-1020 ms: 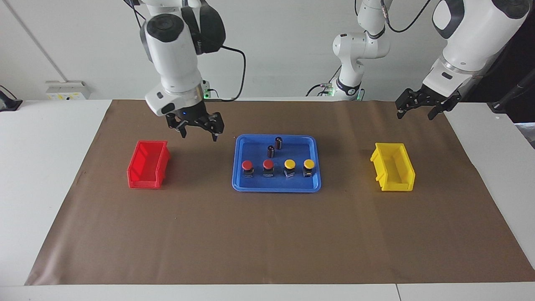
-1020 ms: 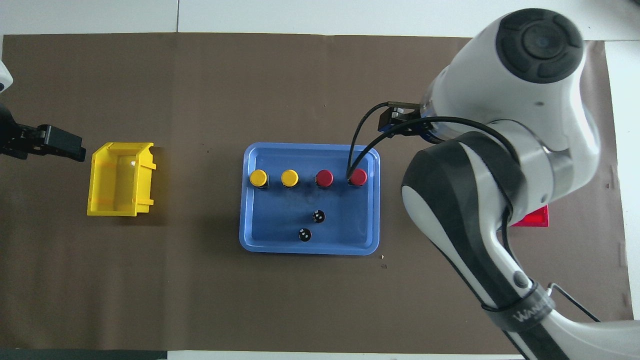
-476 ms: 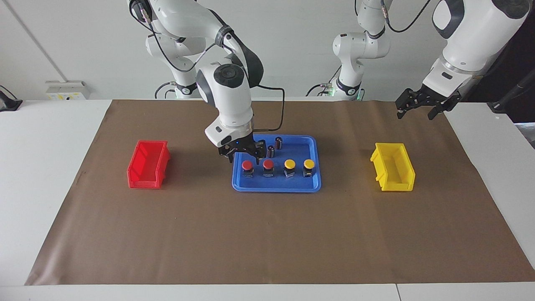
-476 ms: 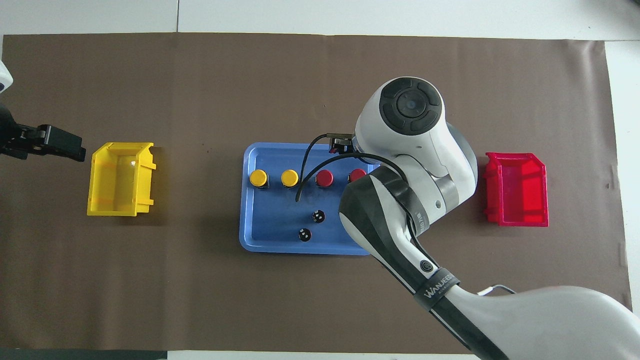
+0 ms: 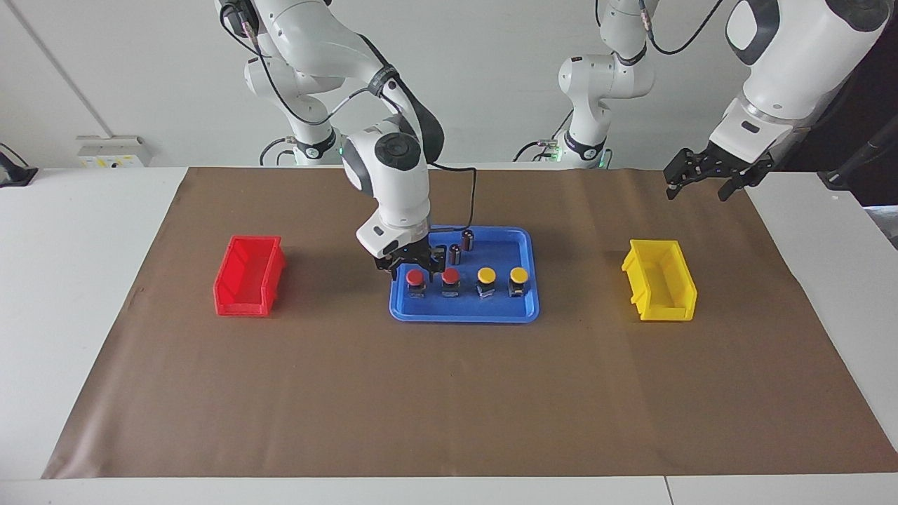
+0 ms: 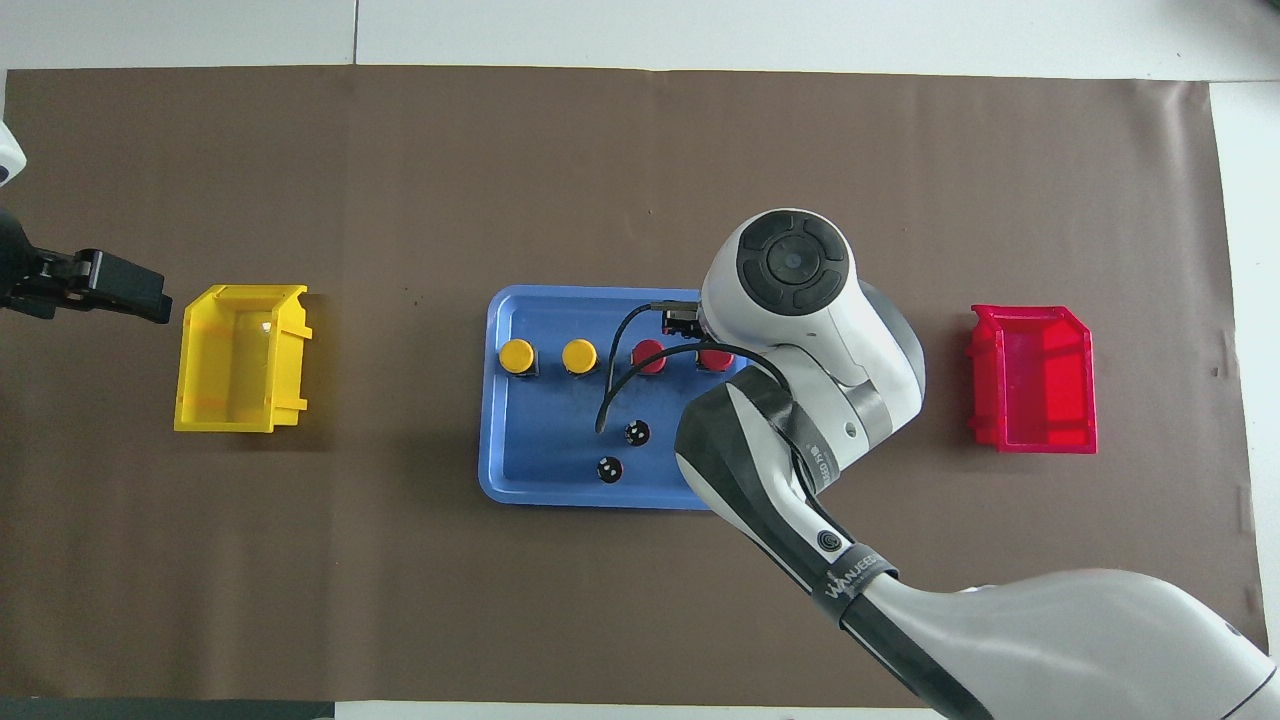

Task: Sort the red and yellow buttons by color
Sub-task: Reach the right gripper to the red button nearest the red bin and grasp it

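While my right pincer (image 5: 414,267) hangs partly open just over the end red button (image 5: 415,278), holding nothing, all four buttons stand in the blue tray (image 5: 464,313). My left pincer (image 5: 708,182) waits open above the surface's edge near the yellow bin (image 5: 659,289).

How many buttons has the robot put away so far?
None yet. The red bin and yellow bin both look empty, and all four buttons stand on the blue tray. The right gripper is down at the end red button, with no grip showing. The left gripper, open, waits above the table near the yellow bin. Left: this button, the other red button and two yellow buttons.
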You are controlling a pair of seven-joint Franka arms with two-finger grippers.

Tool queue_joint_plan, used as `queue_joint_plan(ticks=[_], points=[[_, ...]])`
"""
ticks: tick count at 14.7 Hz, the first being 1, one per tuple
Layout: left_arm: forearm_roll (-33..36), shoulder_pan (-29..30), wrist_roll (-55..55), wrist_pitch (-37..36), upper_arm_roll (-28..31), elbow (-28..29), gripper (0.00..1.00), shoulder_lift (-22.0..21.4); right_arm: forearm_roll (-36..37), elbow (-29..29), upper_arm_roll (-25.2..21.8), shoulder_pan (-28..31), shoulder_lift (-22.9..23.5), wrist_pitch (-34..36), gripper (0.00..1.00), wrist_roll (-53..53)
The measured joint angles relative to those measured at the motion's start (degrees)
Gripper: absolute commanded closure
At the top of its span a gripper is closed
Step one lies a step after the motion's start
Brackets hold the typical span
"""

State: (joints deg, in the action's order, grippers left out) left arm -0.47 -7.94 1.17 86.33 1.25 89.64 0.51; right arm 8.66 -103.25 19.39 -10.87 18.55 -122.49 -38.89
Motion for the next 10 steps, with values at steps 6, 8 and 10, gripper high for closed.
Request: queue_joint_plan(ticks=[6, 8, 10], points=[[0.0, 0.0, 0.0, 0.0, 0.0, 0.0, 0.0, 0.0, 0.7, -0.64, 0.0, 0.0, 1.11, -1.54, 0.24, 0.0], [0.0, 0.0, 0.0, 0.0, 0.0, 0.0, 0.0, 0.0, 0.7, -0.95, 0.0, -0.02, 1.12, -1.64, 0.25, 0.0], [0.0, 0.0, 0.0, 0.0, 0.0, 0.0, 0.0, 0.0, 0.7, -1.41, 0.03, -0.1, 1.12, -1.7, 0.26, 0.0]])
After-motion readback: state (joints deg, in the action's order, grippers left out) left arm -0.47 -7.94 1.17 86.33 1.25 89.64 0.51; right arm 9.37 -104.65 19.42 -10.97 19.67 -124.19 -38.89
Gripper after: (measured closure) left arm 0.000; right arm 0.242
